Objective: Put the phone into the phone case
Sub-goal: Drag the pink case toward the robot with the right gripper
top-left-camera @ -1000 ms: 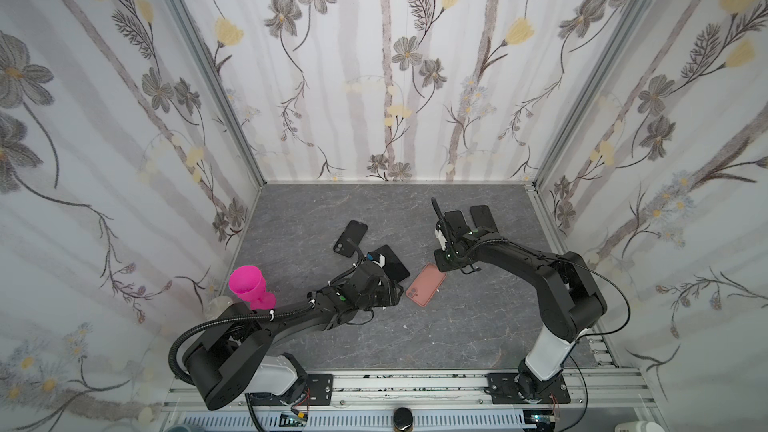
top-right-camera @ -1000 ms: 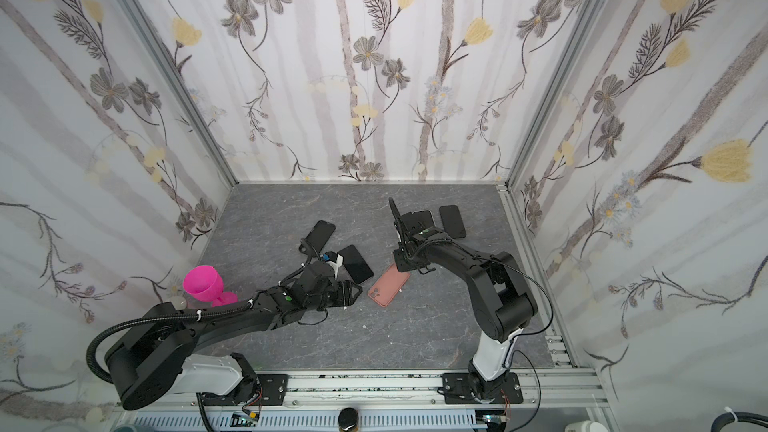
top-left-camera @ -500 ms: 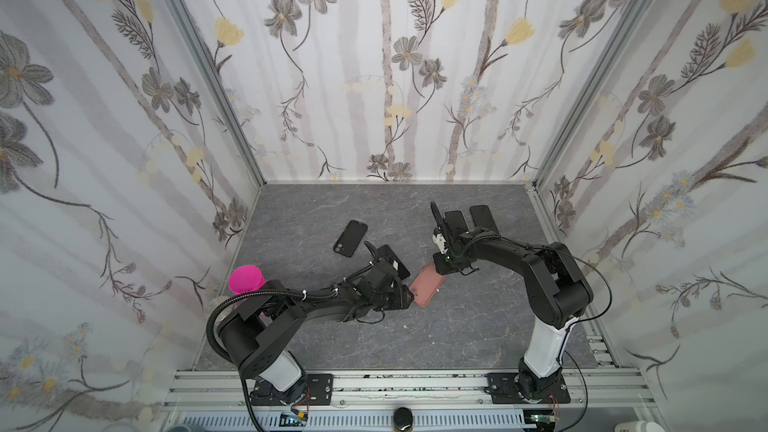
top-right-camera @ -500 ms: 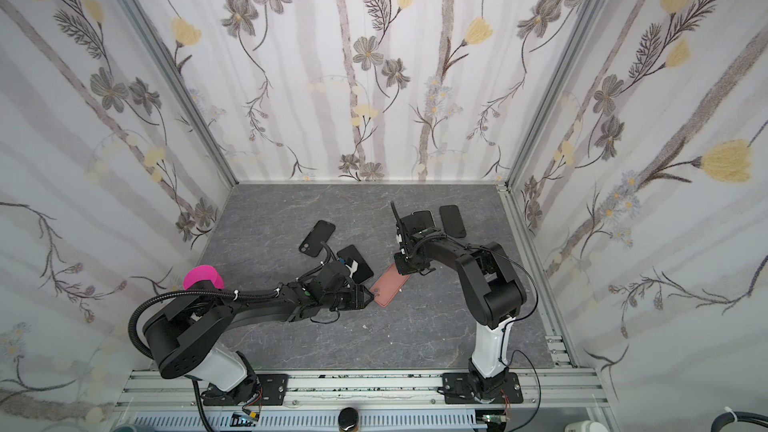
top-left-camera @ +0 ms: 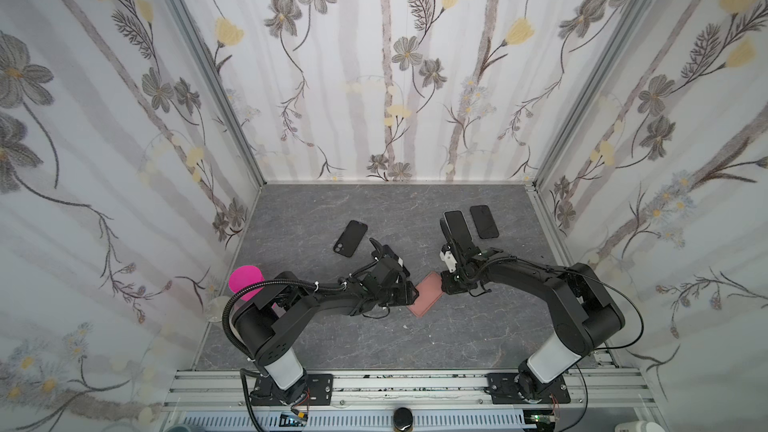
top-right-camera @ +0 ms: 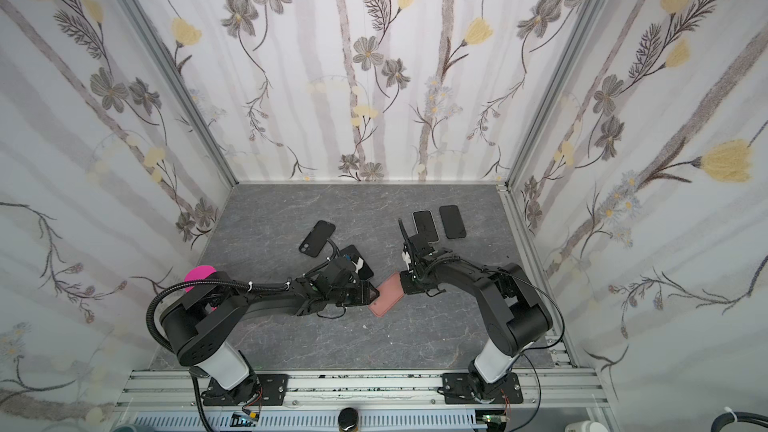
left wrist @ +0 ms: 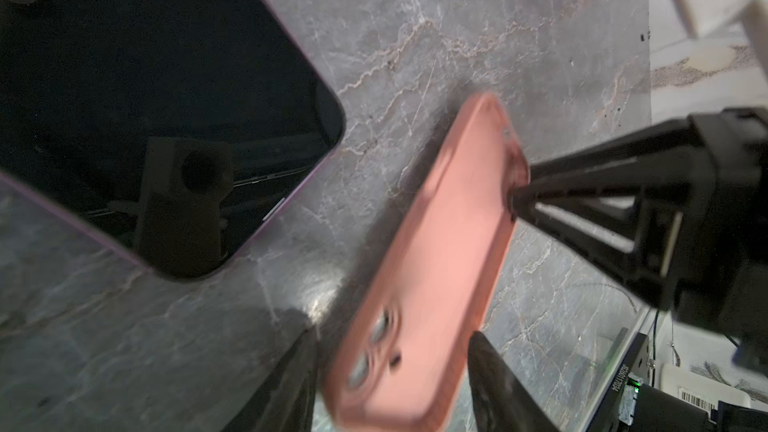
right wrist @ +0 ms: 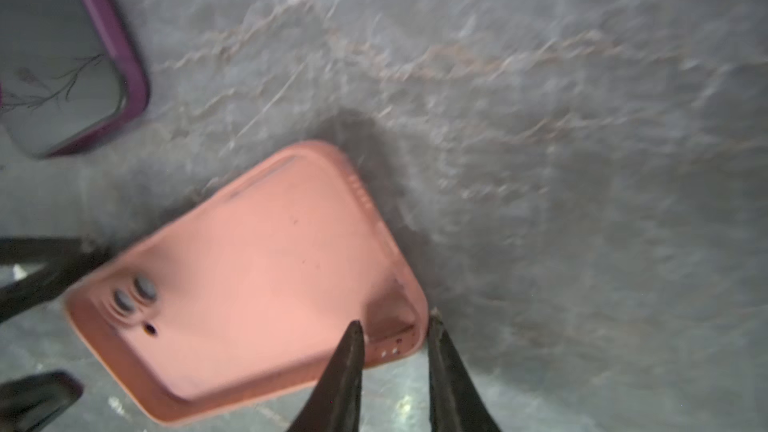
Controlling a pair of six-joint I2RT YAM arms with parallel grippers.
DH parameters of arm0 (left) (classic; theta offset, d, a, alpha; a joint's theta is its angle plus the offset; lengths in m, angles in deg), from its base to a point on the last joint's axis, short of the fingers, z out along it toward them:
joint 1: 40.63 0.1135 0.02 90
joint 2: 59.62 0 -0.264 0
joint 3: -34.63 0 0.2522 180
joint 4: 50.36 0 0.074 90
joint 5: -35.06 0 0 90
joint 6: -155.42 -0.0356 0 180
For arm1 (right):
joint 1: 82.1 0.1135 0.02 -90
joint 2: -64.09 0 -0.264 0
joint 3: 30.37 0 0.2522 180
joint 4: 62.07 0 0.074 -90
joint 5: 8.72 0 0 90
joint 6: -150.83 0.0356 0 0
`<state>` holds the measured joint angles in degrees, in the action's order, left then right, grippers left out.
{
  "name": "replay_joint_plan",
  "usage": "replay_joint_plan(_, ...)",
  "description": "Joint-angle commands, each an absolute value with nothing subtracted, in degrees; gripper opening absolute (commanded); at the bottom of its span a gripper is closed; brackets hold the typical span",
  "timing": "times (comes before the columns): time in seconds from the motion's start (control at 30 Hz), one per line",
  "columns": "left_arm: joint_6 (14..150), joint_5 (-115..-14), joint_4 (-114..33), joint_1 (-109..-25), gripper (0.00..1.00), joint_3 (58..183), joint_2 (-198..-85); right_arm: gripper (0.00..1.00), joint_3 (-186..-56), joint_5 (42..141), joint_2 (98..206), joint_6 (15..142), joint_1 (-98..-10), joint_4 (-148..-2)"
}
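Salmon-pink phone case [right wrist: 257,276], hollow side up, two lens holes [right wrist: 135,295], right claw [right wrist: 392,324] nipping its corner rim, left claw [left wrist: 390,336] half-wide astride the lens end, grip unclear

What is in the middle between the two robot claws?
The pink phone case lies between them, as both top views show. The left gripper straddles its camera-hole end, and the right gripper is at a corner of the opposite end.
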<state>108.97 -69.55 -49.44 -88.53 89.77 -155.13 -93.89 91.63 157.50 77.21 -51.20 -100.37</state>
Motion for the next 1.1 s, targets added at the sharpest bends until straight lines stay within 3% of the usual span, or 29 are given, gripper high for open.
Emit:
replay_joint_plan(0.0,108.84,-68.90,-50.48,-88.43,0.57,90.70,-155.47,0.27,-91.02,94.93,154.20,80.94,-49.35,-99.34)
replay_joint_plan(0.2,108.13,-68.36,-49.48,-88.35,0.58,91.12,-155.25,0.28,-84.01,97.09,149.30,85.85,-45.43,-97.44)
replay_joint_plan(0.3,108.01,-67.88,-49.02,-88.28,0.58,91.14,-154.75,0.34,-81.11,96.93,146.12,89.03,-44.96,-96.25)
replay_joint_plan(0.47,106.08,-65.77,-44.91,-88.35,0.58,91.21,-151.77,0.38,-84.16,91.44,142.60,86.36,-44.88,-99.55)
replay_joint_plan(0.63,102.25,-61.43,-37.92,-88.34,0.58,90.04,-146.01,0.45,-93.35,88.55,146.35,74.43,-44.40,-105.75)
replay_joint_plan(1.07,101.31,-52.24,-31.86,-86.52,0.57,84.08,-127.70,0.34,-102.32,89.71,162.53,63.93,-42.67,-105.96)
